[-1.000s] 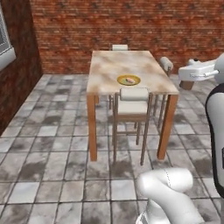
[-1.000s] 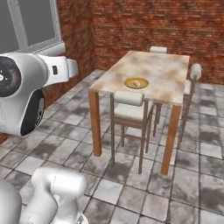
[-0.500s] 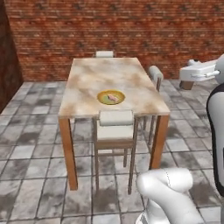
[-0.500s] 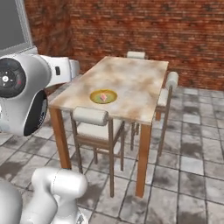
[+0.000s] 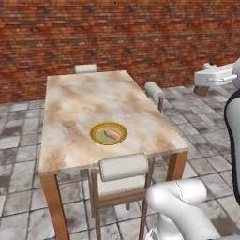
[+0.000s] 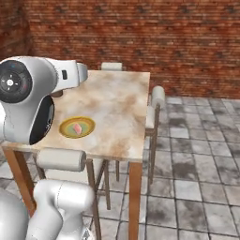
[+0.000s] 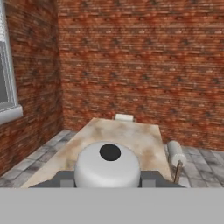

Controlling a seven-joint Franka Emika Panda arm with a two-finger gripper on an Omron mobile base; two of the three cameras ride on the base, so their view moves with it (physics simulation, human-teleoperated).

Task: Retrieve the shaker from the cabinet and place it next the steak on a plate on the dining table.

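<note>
Closer now: the base has driven up to the table (image 5: 70, 140). Plate (image 5: 108, 133) with steak (image 5: 111, 134) sits at 12 o'clock. Jaws are closed on the shaker. Risk: the near chair (image 5: 123, 167) could block reach.

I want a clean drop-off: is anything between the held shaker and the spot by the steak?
Nothing visible. The gripper holds the shaker, and the dining table is bare around the plate and steak. A chair sits tucked at the near edge, low enough that it probably won't interfere.
</note>
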